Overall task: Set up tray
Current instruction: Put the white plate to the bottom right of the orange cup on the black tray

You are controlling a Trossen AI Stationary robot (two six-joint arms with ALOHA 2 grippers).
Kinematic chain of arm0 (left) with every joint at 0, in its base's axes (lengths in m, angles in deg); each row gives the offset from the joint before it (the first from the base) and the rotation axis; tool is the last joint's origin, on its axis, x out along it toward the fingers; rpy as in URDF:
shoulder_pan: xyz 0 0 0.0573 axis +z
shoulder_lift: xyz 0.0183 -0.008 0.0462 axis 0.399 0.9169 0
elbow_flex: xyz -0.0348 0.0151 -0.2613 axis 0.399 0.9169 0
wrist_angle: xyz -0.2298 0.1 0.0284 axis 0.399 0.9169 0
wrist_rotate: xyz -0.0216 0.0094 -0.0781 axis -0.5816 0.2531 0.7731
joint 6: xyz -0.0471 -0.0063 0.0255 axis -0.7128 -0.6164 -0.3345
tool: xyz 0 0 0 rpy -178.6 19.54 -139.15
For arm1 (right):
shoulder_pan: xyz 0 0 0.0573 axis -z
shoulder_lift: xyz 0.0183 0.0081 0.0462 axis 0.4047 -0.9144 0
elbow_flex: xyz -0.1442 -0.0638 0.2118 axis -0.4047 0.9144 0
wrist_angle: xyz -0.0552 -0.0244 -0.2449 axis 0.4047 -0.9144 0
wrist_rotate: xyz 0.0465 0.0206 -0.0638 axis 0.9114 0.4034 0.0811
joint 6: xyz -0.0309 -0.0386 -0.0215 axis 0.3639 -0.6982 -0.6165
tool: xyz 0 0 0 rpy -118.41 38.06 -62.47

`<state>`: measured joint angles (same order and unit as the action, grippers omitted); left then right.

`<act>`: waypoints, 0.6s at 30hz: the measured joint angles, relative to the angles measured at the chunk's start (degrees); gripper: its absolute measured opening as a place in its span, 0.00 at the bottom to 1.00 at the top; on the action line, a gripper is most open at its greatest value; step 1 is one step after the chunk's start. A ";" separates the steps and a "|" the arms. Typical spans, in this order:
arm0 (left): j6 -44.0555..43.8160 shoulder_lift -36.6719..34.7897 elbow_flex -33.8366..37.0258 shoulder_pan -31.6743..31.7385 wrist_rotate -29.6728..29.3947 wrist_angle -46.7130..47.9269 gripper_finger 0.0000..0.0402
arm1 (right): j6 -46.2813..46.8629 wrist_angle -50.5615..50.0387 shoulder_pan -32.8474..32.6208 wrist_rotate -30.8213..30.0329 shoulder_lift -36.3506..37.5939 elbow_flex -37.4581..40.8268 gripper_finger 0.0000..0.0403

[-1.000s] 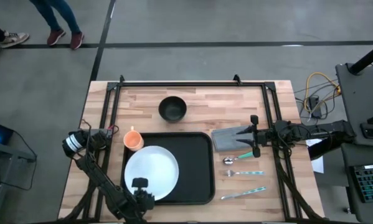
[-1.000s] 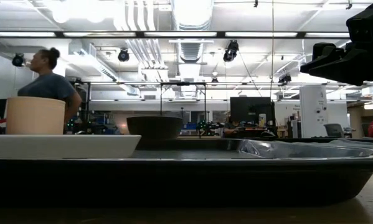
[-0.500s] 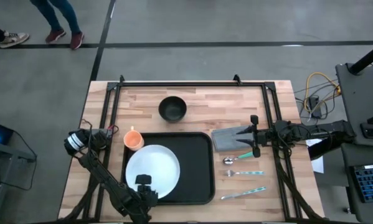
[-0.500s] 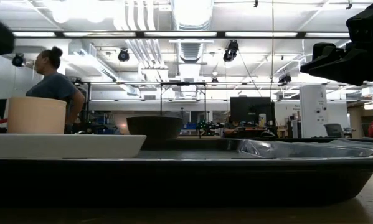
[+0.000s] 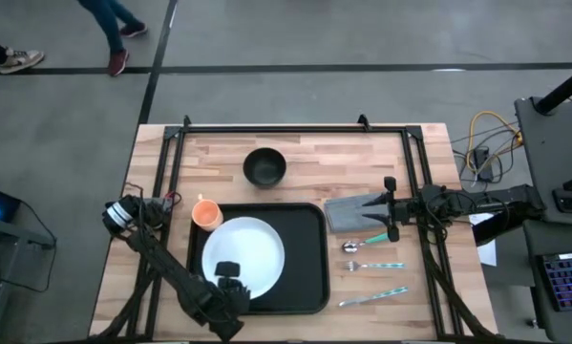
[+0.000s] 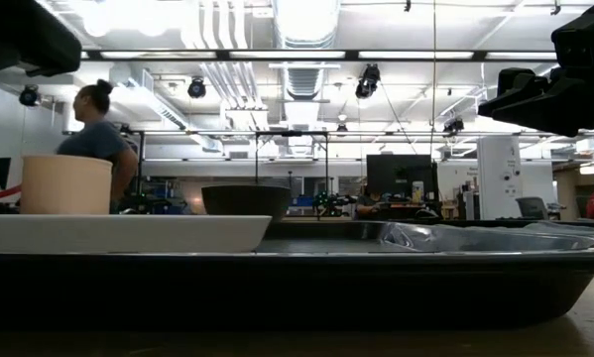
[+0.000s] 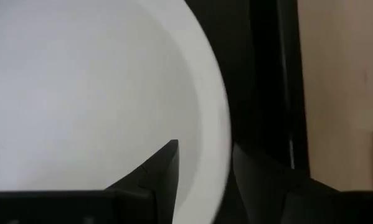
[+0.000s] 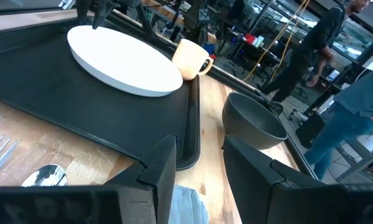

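The black tray (image 5: 305,272) lies near the table's near edge, with the white plate (image 5: 245,253) resting flat on its left part. My left gripper (image 5: 230,277) is at the plate's near edge and is partly open around it. My right gripper (image 5: 391,208) hangs open above the right end of the grey napkin (image 5: 350,212) and touches nothing. In the low view the plate (image 6: 118,233) sits on the tray (image 6: 297,288). In the right wrist view the napkin (image 8: 187,208) shows between my right gripper's (image 8: 200,146) fingers. My left gripper (image 7: 205,149) is not holding the white plate by its near rim (image 7: 218,134). One finger (image 7: 164,168) stands over the plate's inside, and the other is outside over the tray. The fingers come from above, pointing down. The plate stays flat on the tray.
An orange cup (image 5: 205,212) stands just off the tray's far left corner, and a black bowl (image 5: 264,167) sits farther back. A spoon (image 5: 362,246), a fork (image 5: 371,266) and a knife (image 5: 371,298) lie right of the tray. A person walks in the room beyond.
My left gripper has moved toward the table's right and slightly toward the far edge. The plate has slid with it across the tray toward the tray's middle, staying flat. My right arm has kept still.
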<state>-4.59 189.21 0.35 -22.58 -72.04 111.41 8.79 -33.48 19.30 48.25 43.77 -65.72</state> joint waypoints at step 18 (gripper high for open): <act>-3.79 -0.02 3.32 0.69 -3.61 1.32 0.33 | 0.01 0.00 -0.01 0.00 -0.02 0.00 0.31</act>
<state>-8.39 189.19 3.67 -21.89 -75.65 112.74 8.80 -33.48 19.30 48.26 43.75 -65.72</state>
